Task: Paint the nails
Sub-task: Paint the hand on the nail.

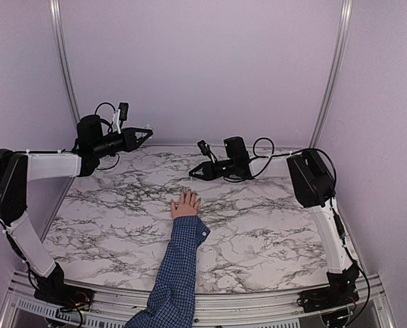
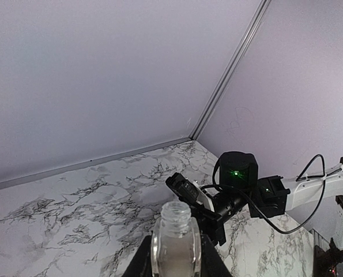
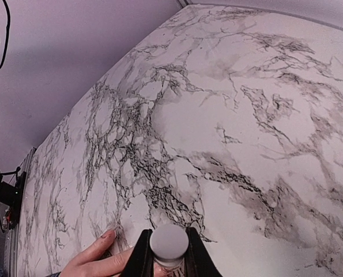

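Marble-pattern table (image 1: 258,246), lilac walls (image 1: 203,68) on three sides, metal rails (image 1: 333,75) in the back corners. Hand (image 1: 185,205) in a blue checked sleeve (image 1: 179,266) lay flat mid-table, fingers spread toward the back wall. Nails (image 3: 108,234) sat just beside the right gripper (image 1: 192,173), which was clamped on a round white cap (image 3: 169,242). Left gripper (image 1: 148,132) was raised at back left, closed on a clear uncapped bottle (image 2: 176,242).
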### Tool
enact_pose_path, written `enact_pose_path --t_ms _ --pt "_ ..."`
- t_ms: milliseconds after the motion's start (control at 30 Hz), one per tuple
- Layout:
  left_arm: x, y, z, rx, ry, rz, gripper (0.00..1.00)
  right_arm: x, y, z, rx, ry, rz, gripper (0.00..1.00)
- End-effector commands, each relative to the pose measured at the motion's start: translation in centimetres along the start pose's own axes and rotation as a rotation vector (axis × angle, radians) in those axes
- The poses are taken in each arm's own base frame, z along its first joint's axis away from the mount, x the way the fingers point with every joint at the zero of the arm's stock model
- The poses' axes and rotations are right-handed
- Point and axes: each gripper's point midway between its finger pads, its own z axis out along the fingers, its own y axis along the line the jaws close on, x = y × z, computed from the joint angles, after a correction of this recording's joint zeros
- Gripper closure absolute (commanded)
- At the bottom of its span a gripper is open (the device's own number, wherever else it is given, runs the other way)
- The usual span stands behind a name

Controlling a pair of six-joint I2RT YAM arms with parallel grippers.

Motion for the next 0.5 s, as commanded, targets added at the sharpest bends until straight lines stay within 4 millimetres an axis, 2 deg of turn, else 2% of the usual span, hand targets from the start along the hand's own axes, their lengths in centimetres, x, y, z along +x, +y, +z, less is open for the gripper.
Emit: enact_pose_path --t_ms 0,467 --pt "-1.2 -0.9 -0.6 0.027 -0.036 0.039 1.00 -0.1 1.6 0.6 -0.039 0.003 -0.012 1.00" --pt "-1.1 -0.9 -0.6 0.025 -0.035 0.039 1.00 1.1 0.6 1.4 -0.008 0.023 0.008 1.00"
